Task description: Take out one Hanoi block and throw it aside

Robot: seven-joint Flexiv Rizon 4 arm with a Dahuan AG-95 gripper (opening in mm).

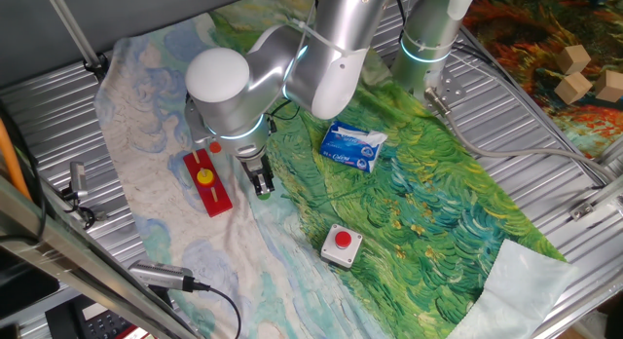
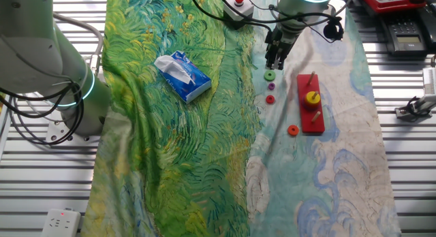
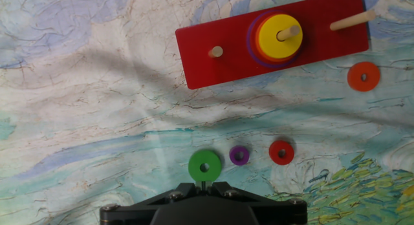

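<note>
A: Where is the Hanoi block [image 3: 204, 165]?

B: The green disc lies flat on the painted cloth [image 3: 97, 121], off the red board [image 3: 272, 41], just beyond the gripper [image 2: 274, 62] base in the hand view. A purple disc [image 3: 239, 155] sits just right of it, then a red disc [image 3: 281, 152]; an orange disc [image 3: 363, 76] lies farther right, near the board's end.

A: Board contents?

B: Yellow disc [image 3: 280, 36] stacked on the middle peg; the two outer pegs are bare.

A: Gripper status?

B: Hangs just over the green disc, carrying nothing. Jaw spacing: closed.

A: Other items?

B: Tissue pack [image 1: 352, 146] and red push-button box [image 1: 342, 244] on the cloth.
</note>
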